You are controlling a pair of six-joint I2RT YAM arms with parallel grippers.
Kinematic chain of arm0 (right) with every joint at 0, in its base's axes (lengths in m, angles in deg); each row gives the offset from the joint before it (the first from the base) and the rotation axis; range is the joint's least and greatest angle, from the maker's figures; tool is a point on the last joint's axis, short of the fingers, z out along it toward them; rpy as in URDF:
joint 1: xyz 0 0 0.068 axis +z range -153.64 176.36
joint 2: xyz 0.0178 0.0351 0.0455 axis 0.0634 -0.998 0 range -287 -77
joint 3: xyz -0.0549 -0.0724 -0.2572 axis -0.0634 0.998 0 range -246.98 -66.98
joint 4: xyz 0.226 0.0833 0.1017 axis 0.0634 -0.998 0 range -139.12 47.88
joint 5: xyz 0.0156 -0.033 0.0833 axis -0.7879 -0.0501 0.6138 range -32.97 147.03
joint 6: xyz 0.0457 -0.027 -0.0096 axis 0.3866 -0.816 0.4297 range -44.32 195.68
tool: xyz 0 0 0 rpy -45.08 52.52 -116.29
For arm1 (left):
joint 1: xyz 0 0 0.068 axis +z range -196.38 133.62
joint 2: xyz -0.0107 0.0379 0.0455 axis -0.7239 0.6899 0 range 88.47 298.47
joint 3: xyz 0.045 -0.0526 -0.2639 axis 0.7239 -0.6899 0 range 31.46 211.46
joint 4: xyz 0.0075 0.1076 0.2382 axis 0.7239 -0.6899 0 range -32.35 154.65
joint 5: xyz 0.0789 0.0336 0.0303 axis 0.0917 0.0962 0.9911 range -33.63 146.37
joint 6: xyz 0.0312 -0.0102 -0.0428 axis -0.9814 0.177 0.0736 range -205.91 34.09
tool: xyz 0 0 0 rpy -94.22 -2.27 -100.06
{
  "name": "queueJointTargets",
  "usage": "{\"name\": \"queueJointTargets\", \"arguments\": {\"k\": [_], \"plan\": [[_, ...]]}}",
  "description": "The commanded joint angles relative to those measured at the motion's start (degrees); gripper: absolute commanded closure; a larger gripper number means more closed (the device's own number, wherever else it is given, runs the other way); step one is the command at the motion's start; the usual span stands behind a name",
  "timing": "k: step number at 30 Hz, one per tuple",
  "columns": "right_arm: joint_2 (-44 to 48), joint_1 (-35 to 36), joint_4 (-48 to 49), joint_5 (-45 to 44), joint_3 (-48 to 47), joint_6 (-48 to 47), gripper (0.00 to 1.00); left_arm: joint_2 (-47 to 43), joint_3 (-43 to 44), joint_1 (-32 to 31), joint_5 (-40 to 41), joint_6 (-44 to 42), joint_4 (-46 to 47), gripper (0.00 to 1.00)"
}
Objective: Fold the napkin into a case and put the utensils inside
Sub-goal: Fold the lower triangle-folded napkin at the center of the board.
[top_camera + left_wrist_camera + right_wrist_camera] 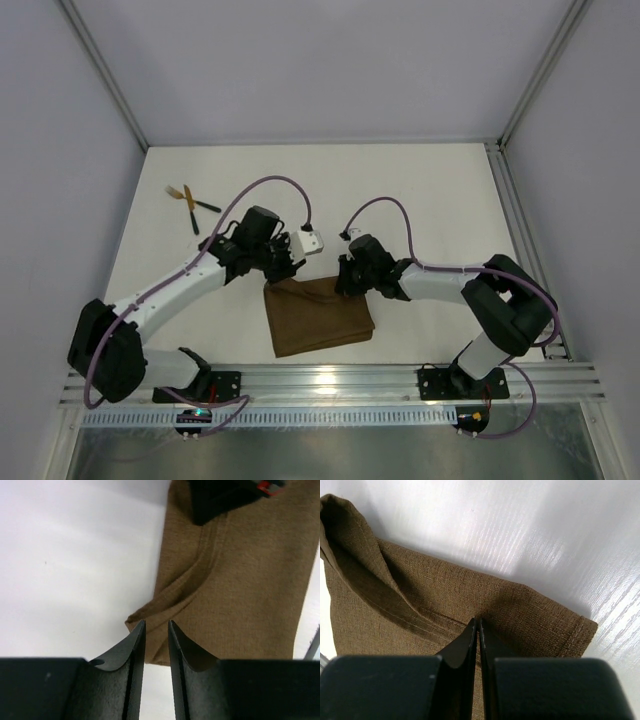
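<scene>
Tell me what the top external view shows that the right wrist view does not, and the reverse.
Only the top external view: the utensils lying far left on the table, away from the napkin, and the left gripper at its far left corner. Only the right wrist view: the right gripper seen pinched shut on a raised fold, and the stitched hem. Both: the folded brown napkin.

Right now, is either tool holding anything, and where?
Right tool looks pinched on the napkin at its far edge; left tool open at a corner, holding nothing.
</scene>
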Motion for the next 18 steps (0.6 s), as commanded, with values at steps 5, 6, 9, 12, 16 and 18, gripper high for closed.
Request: {"name": "queueJointTargets", "arguments": {"k": [5, 6, 9, 12, 16, 18], "plan": [[-0.7, -0.1, -0.2, -2.2, 1.4, 0.3, 0.92, 14.3, 2.6, -0.2, 12.3, 12.8, 10.5, 0.73], [-0.8, -0.1, -0.1, -2.2, 1.4, 0.3, 0.92, 15.2, 2.6, -0.2, 13.5, 13.9, 11.8, 0.71], [-0.8, -0.1, 0.1, -1.9, 1.5, 0.3, 0.92, 17.6, 4.1, -0.2, 17.7, 15.5, 14.2, 0.69], [-0.9, -0.1, 0.5, -1.7, 1.7, 0.3, 0.92, 18.1, 5.3, -0.3, 17.2, 17.2, 14.0, 0.69], [-1.1, -0.2, 1.2, -2.0, 2.3, 0.7, 0.92, 18.8, 5.5, -0.3, 16.2, 17.9, 12.6, 0.69], [-1.3, -0.1, 1.4, -1.9, 2.3, 0.8, 0.92, 20.0, 5.5, -0.2, 16.1, 18.3, 12.5, 0.69]]}}
